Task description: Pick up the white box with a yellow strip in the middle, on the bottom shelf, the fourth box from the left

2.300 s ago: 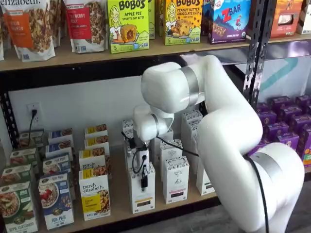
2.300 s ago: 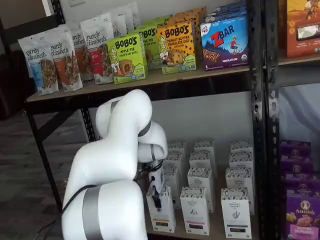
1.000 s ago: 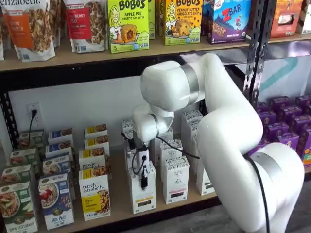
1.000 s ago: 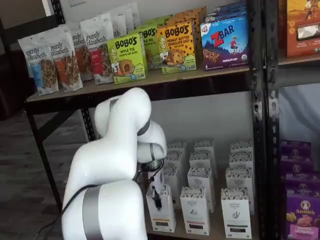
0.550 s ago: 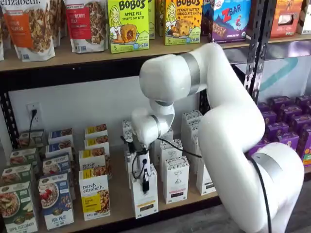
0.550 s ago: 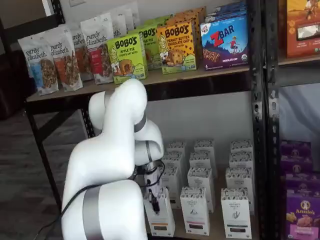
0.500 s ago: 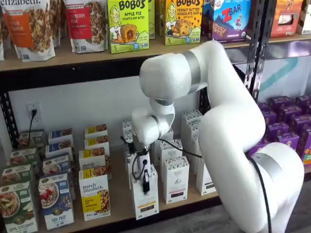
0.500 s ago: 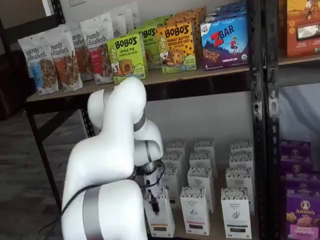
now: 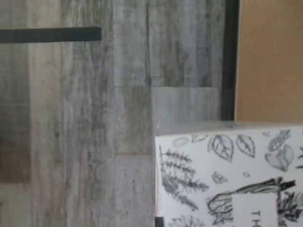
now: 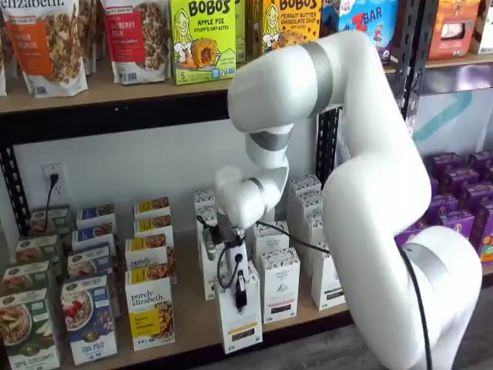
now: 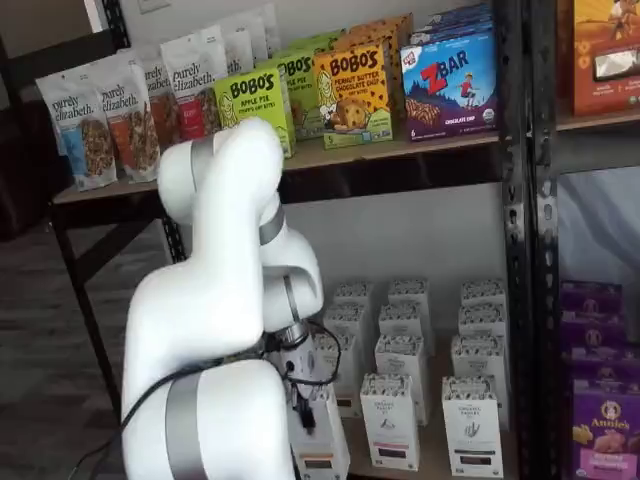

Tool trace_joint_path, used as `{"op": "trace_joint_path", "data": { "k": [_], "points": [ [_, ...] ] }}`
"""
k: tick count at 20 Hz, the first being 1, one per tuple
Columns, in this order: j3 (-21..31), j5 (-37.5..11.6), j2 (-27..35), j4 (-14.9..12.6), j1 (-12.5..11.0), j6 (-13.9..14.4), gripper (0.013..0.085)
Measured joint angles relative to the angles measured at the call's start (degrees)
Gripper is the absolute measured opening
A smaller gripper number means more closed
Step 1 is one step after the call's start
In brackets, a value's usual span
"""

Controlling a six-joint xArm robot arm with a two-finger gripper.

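My gripper (image 10: 240, 291) is shut on the white box (image 10: 241, 322), a tall narrow carton with a grey-patterned top and a dark strip near its bottom. One black finger lies down the box's front. The box hangs at the front rail of the bottom shelf (image 10: 189, 307), forward of its row. In a shelf view my own arm hides part of the box (image 11: 325, 445) and the gripper (image 11: 304, 410). The wrist view shows the box's leaf-patterned top (image 9: 222, 170), with the tan shelf board (image 9: 270, 61) and its black rail (image 9: 230, 52) beside it.
Several like white cartons (image 10: 279, 284) stand in rows beside and behind the held one. A purely elizabeth box (image 10: 149, 311) with a yellow panel stands to its left. Purple boxes (image 10: 454, 202) fill the right bay. Grey plank floor (image 9: 94, 123) lies below.
My gripper has drawn the white box forward and a little to the right, out of its row to the shelf's front edge. The arm's elbow has risen.
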Motion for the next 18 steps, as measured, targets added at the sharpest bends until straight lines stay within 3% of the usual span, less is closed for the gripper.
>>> {"op": "trace_joint_path", "data": {
  "k": [4,18],
  "points": [
    [3.6,0.4,-3.8,1.1,0.0,-1.0,0.0490],
    [13.5,1.7,-15.7,1.0,-0.8,-1.9,0.0490]
  ]
}}
